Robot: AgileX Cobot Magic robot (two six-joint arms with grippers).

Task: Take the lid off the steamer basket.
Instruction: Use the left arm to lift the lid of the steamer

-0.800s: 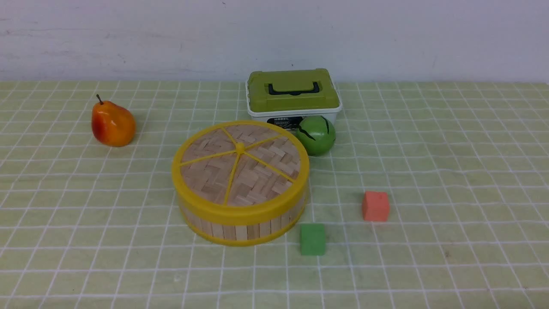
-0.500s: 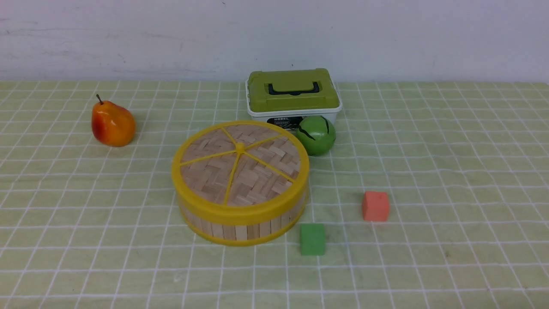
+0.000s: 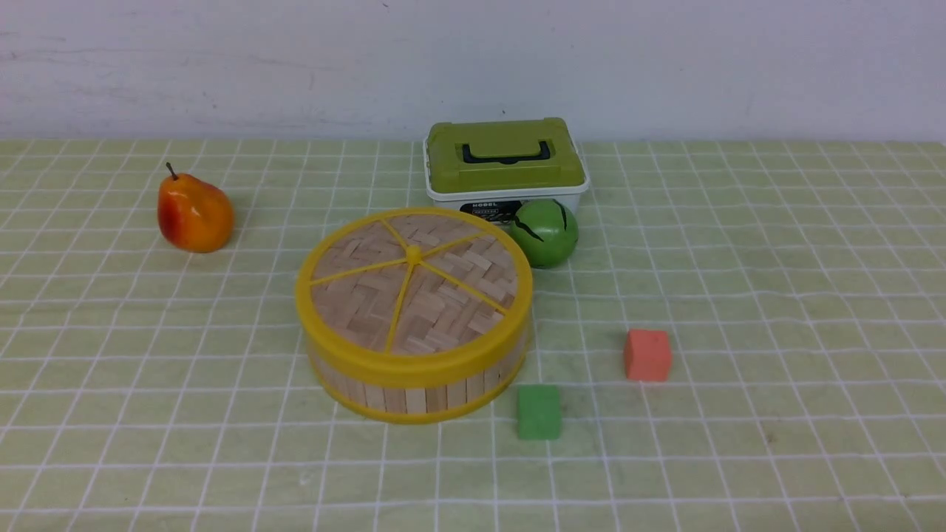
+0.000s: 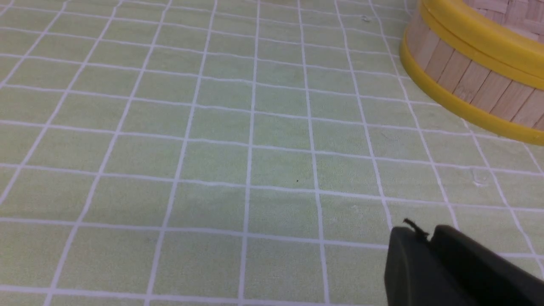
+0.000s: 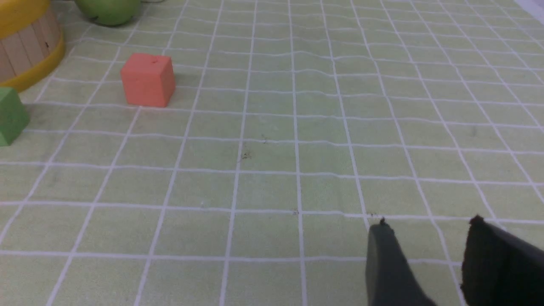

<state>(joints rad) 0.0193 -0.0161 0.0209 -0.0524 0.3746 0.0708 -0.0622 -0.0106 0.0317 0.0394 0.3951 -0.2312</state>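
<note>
Right, counting what I've got on the checked cloth (image 3: pixel 776 258): one steamer basket (image 3: pixel 414 395) sitting mid-table, and its one lid (image 3: pixel 414 288) is seated flat on top, yellow rim flush all round, not yet lifted. Behind it, one white box with a green lid (image 3: pixel 506 162), and one green ball (image 3: pixel 545 233) just in front of that box, close beside the basket's far right edge. One pear (image 3: pixel 194 214) stands well off to the left. Two cubes: one orange cube (image 3: pixel 647 355) out to the right, one green cube (image 3: pixel 539 411) just beside the basket's near right side. Two claws on my wrist feeds: the left gripper (image 4: pixel 425 233) has its fingers pressed together, holding nothing, over bare cloth near the basket wall; the right gripper (image 5: pixel 429 223) is spread with a clear gap, empty, over open cloth apart from the cubes.
</note>
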